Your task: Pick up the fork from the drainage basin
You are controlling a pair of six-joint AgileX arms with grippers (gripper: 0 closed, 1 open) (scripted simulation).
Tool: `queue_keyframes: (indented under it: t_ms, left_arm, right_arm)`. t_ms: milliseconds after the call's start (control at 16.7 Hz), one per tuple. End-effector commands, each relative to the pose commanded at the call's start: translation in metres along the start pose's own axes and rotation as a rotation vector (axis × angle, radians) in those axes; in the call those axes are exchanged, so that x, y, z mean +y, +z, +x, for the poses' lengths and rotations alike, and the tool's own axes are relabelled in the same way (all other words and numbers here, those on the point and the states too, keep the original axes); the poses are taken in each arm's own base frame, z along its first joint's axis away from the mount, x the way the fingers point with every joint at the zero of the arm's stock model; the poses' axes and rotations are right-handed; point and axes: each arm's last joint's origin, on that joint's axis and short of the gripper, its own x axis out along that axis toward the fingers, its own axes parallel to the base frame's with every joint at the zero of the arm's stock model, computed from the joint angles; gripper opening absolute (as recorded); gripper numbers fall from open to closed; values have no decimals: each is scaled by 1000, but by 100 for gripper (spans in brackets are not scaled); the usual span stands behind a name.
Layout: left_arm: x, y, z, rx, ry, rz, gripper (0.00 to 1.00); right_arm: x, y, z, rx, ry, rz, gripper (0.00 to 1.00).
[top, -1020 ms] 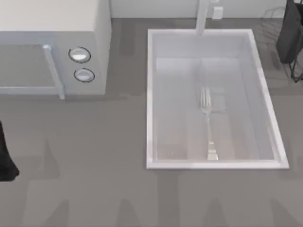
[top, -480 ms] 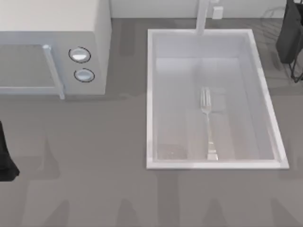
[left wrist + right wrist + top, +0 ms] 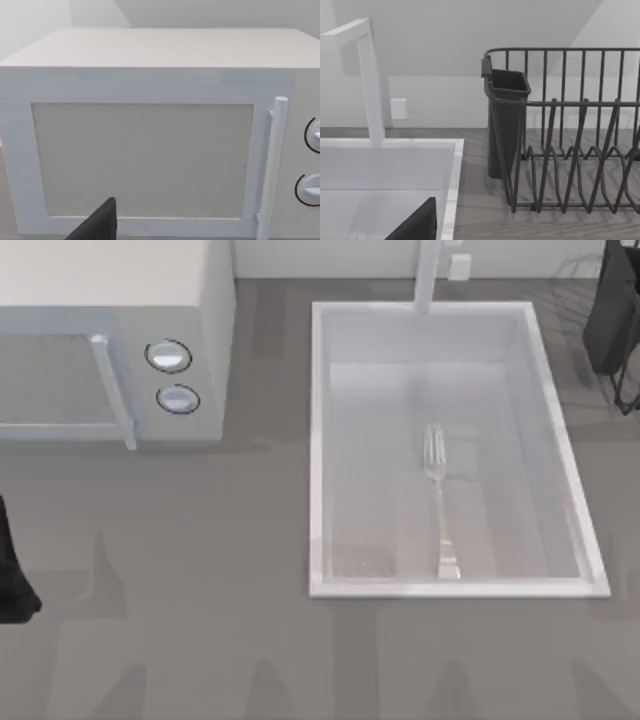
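Grey desk [image 3: 200, 620] spreads wide, white box-shaped microwave [image 3: 110, 350] at its left. The large white-rimmed rectangular drainage basin [image 3: 316, 440] sits to the right, the slim silver metal fork [image 3: 438, 502] flat inside, tines toward the white faucet [image 3: 428, 275]. Dark wire dish rack [image 3: 570, 135] stands beside the basin. Left arm [image 3: 12, 570] and right arm [image 3: 612, 310] sit at the edges; pincer states, can't tell.

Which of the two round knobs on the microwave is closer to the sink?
The lower knob on the microwave is a touch closer to the sink; the upper knob sits slightly farther left and nearer the back wall.
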Motion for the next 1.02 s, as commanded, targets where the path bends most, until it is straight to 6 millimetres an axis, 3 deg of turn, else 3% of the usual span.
queue_keyframes:
  t_ms: [360, 540, 780, 1020]
  left_arm:
    - [0, 0, 0, 0, 0, 0, 100]
    - [0, 0, 0, 0, 0, 0, 100]
    - [0, 0, 0, 0, 0, 0, 100]
    - [0, 0, 0, 0, 0, 0, 100]
  right_arm:
    - [0, 0, 0, 0, 0, 0, 100]
    - [1, 10, 1, 38, 9, 11, 100]
    - [5, 44, 10, 182, 37, 47, 100]
    - [15, 94, 42, 401, 70, 92, 100]
